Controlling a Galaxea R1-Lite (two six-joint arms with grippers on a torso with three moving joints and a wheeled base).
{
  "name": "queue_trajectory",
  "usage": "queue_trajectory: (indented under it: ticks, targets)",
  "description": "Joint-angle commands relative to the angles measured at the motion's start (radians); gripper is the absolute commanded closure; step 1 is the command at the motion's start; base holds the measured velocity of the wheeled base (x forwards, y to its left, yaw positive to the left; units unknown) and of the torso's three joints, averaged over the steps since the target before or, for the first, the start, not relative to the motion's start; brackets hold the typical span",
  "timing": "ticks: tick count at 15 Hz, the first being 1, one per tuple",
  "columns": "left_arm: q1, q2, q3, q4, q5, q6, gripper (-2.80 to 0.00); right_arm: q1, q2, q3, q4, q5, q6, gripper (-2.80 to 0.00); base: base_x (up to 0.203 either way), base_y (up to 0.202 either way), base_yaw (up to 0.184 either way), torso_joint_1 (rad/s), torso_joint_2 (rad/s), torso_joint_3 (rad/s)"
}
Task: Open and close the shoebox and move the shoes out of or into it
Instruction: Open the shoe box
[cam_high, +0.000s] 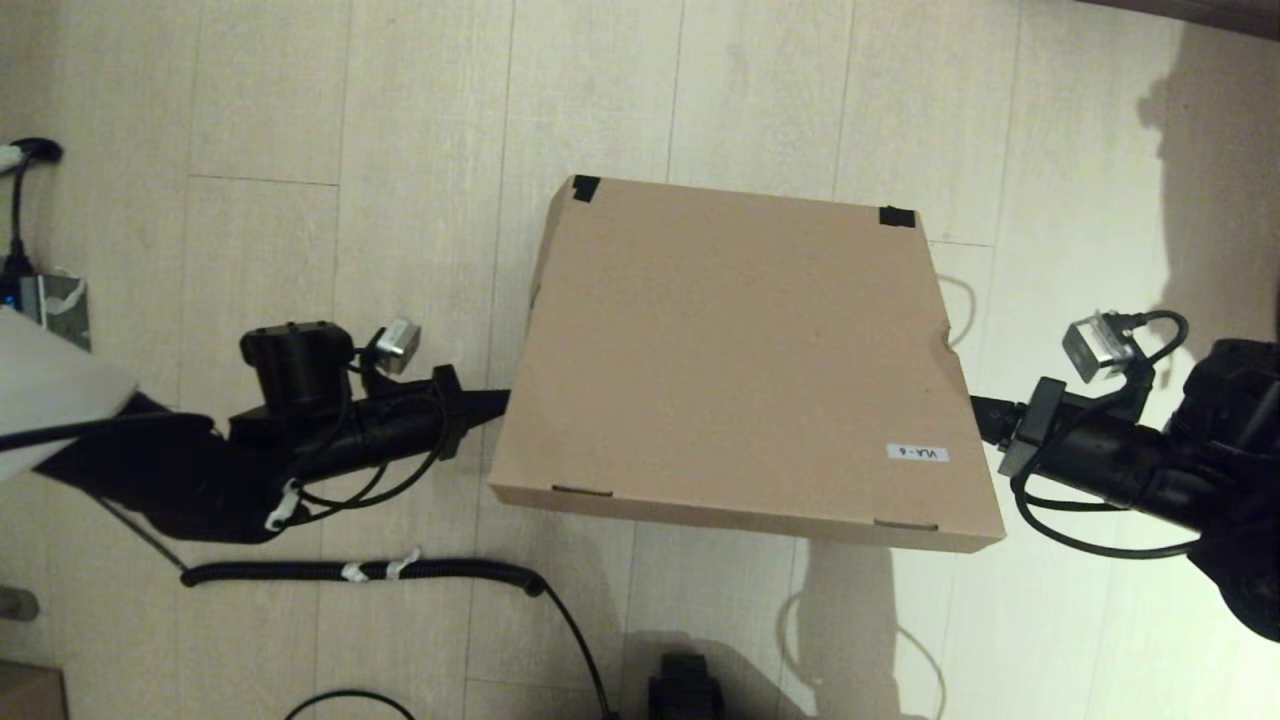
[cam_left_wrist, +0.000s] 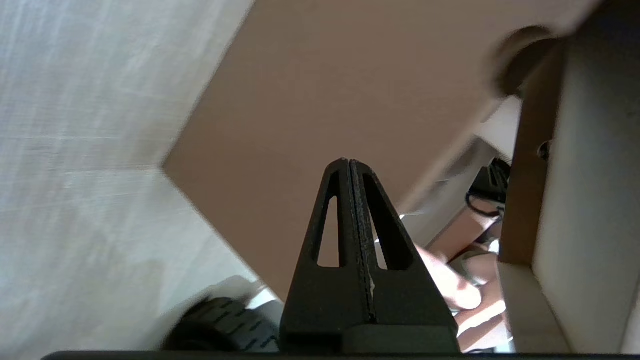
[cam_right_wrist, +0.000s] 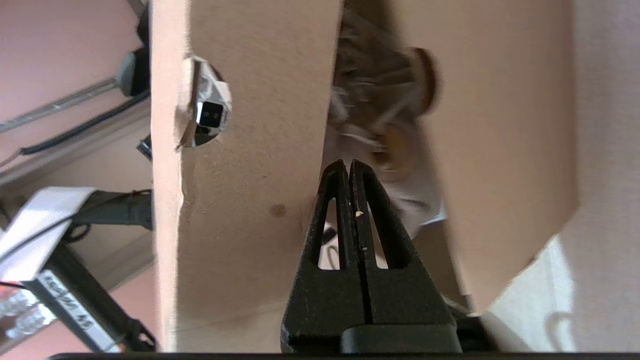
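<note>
With lid (cam_high: 740, 350) part-raised at frame centre, closed left gripper (cam_high: 497, 403) & right gripper (cam_high: 985, 415) under its edges, shoes (cam_right_wrist: 380, 125) inside: opening underway.

Pale wood-look plank floor (cam_high: 420, 120) throughout. Black coiled cable (cam_high: 440, 572) with white tape wraps lying across the near planks. Black plug and cord (cam_high: 30, 152) at far left edge. Brown cardboard corner (cam_high: 28, 692) at near left.

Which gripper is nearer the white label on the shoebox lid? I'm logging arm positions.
Right. The right gripper sits at the shoebox edge just beside the white label; the left gripper is at the opposite edge, across the lid.
</note>
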Motion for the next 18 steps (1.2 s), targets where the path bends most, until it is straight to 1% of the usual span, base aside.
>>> queue_trajectory:
  ticks: [1, 3, 4, 6, 7, 10, 11, 13, 15, 18]
  targets:
    - [-0.001, -0.057, 0.006, -0.003, -0.004, -0.01, 0.0, 0.0, -0.064, -0.011, 0.011, 0.005, 0.009, 0.0, 0.0, 0.0, 0.0, 0.0, 0.0, 0.0]
    - [-0.001, -0.101, -0.002, 0.017, -0.006, -0.025, 0.0, -0.001, -0.073, -0.069, 0.036, 0.0, 0.021, 0.0, 0.0, 0.0, 0.0, 0.0, 0.0, 0.0]
    - [-0.001, -0.128, -0.012, 0.022, -0.007, -0.057, 0.0, -0.001, -0.074, -0.102, 0.04, -0.002, 0.037, 0.0, 0.0, 0.0, 0.0, 0.0, 0.0, 0.0]
    - [-0.013, -0.174, -0.048, 0.025, -0.009, -0.142, 0.0, -0.001, -0.062, -0.18, 0.043, -0.004, 0.085, 0.0, 0.0, 0.0, 0.0, 0.0, 0.0, 0.0]
    - [-0.028, -0.188, -0.061, 0.026, -0.008, -0.167, 0.0, -0.001, -0.049, -0.216, 0.043, -0.005, 0.106, 0.0, 0.0, 0.0, 0.0, 0.0, 0.0, 0.0]
    - [-0.063, -0.228, -0.063, 0.028, -0.007, -0.175, 0.0, -0.001, -0.01, -0.35, 0.053, -0.029, 0.136, 0.0, 0.0, 0.0, 0.0, 0.0, 0.0, 0.0]
    - [-0.069, -0.247, -0.063, 0.037, -0.006, -0.18, 0.0, -0.003, -0.013, -0.388, 0.09, -0.033, 0.147, 0.0, 0.0, 0.0, 0.0, 0.0, 0.0, 0.0]
    - [-0.088, -0.3, -0.062, 0.058, -0.007, -0.201, 0.0, -0.004, -0.051, -0.419, 0.142, -0.035, 0.158, 0.0, 0.0, 0.0, 0.0, 0.0, 0.0, 0.0]
    - [-0.122, -0.343, -0.072, 0.062, -0.003, -0.244, 0.0, -0.004, -0.06, -0.423, 0.146, -0.035, 0.161, 0.0, 0.0, 0.0, 0.0, 0.0, 0.0, 0.0]
    - [-0.141, -0.372, -0.141, 0.072, 0.013, -0.297, 0.0, -0.01, -0.073, -0.426, 0.157, -0.041, 0.16, 0.0, 0.0, 0.0, 0.0, 0.0, 0.0, 0.0]
